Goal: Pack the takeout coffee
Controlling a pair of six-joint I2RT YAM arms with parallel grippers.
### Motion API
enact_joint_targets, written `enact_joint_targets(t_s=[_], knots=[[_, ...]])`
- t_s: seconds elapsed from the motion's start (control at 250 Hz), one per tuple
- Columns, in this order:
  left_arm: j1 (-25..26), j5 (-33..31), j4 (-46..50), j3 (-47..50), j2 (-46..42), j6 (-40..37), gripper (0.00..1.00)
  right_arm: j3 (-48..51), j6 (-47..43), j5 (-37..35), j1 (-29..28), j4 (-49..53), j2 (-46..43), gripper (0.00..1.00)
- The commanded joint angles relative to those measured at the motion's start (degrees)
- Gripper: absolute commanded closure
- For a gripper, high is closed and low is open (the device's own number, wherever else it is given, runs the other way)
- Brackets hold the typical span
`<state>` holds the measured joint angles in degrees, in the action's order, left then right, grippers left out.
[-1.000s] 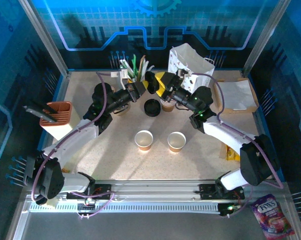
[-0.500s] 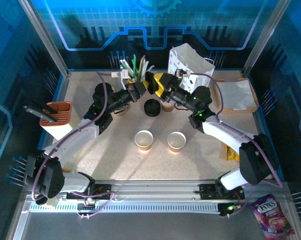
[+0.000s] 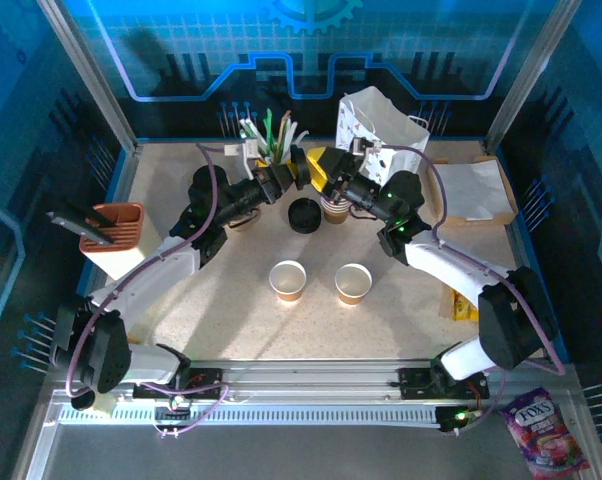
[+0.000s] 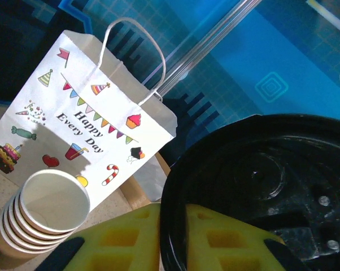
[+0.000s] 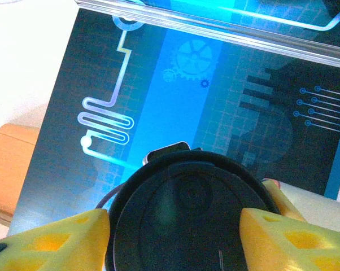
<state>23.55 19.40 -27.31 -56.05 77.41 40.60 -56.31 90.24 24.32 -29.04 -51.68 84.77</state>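
Note:
Two small brown paper cups [image 3: 288, 280] [image 3: 353, 283] stand lidless on the table's near middle. Both grippers meet above the back of the table around one black lid [image 3: 301, 168]. In the left wrist view my left gripper [image 4: 171, 234] is shut on the rim of that lid [image 4: 260, 192], a yellow finger on each face. The right wrist view has the same lid [image 5: 181, 220] face-on between the yellow fingers of my right gripper [image 5: 174, 228], which are in front of it, not on its edges.
A second black lid [image 3: 303, 215] lies flat beside a stack of lidless cups [image 3: 333, 208] [image 4: 46, 217]. The white party-print bag [image 3: 381, 122] [image 4: 85, 118] stands behind. A cup of utensils [image 3: 269, 140] is at the back, an orange holder [image 3: 116, 235] at left.
My right gripper's fingers have narrowed in front of the lid. The left gripper, with the lid, has shifted slightly toward the right gripper. The cups on the table have not moved.

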Motion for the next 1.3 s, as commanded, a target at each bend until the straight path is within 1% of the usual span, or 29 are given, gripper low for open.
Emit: enact_joint_targets(t_s=[0.0,0.14,0.38,0.519,0.711,0.975,1.295], knots=[[0.4,0.9,-1.0,-0.2,0.5,0.2,0.79,-1.4,0.1,0.5,0.2,-1.9,-0.1,0.4],[0.4,1.0,-0.9,-0.5,0.8,0.4,0.81,-1.6,-0.2,0.5,0.2,-1.3,0.0,0.4],[0.4,0.9,-0.9,-0.9,0.9,0.5,0.88,-1.2,-1.3,0.5,-0.1,0.4,0.2,0.35],[0.5,0.7,-0.9,-0.7,0.7,0.5,0.92,-0.5,-1.0,0.4,0.6,0.0,0.3,0.33],[0.3,0.1,-1.1,-0.1,0.0,0.7,0.96,0.0,-1.1,0.4,1.6,-0.2,0.1,0.32],[-0.3,-0.3,-1.7,0.8,-0.7,1.6,0.98,1.0,-1.7,0.3,2.1,0.2,0.1,0.28],[-0.5,0.0,-1.5,0.5,-0.6,1.5,0.98,0.3,-6.1,0.5,1.8,6.8,-1.0,0.17]])
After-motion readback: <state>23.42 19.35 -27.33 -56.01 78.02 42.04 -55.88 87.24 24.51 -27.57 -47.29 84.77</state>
